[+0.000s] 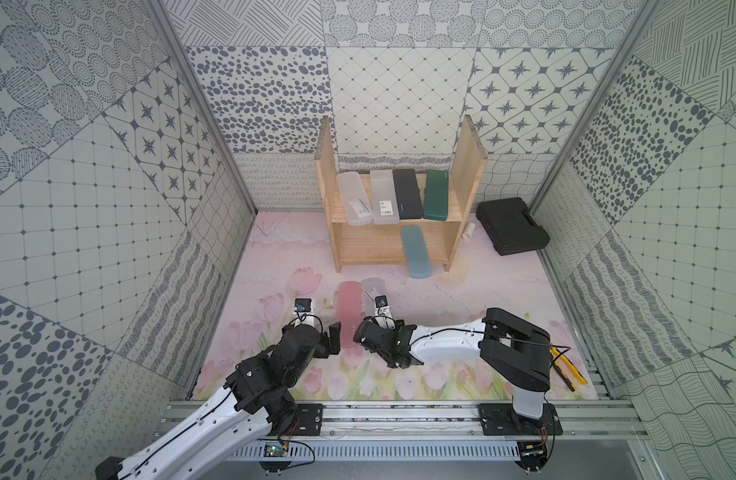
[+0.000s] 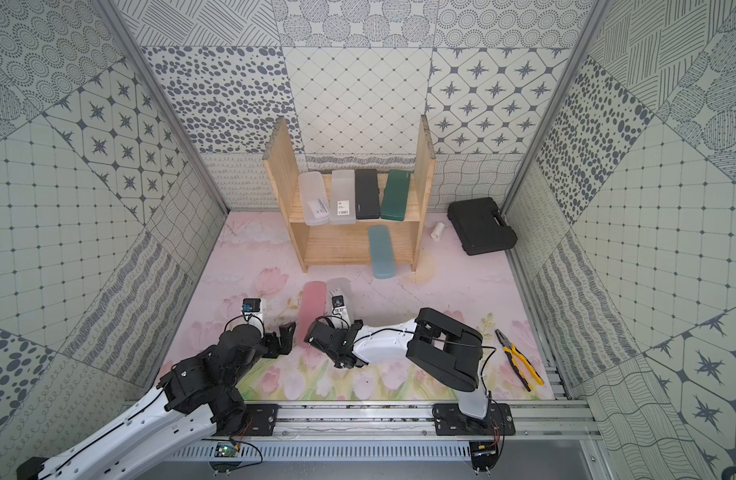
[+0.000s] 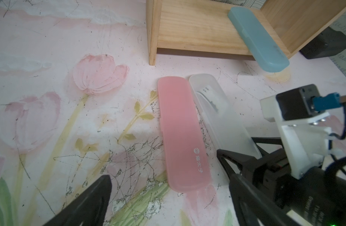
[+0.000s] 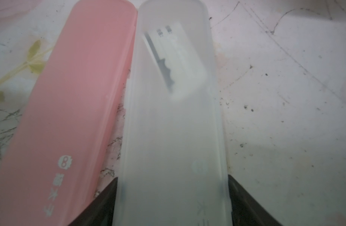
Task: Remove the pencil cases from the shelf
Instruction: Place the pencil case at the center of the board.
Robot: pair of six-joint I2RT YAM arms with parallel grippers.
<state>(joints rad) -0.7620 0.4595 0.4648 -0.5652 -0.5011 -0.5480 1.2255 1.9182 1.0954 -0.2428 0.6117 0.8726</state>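
Two out, five to go: pink case and frosted clear case lie side by side on tabletop before shelf. R hand clamps the clear one; L hand open, empty, by pink. Upper tier: two labelled clear cases, black case, green case; light blue case below.

A robot test booth in a lab is shown. The walls are covered with printed patterns of dots, stars and lines, and they are held up by bare metal posts. A metal rail is fixed along the near edge of the table. The left arm and the right arm are bolted to it on black plates. The table is covered with a picture of pink tulips. Loose wires and a small circuit board are seen below the rail.
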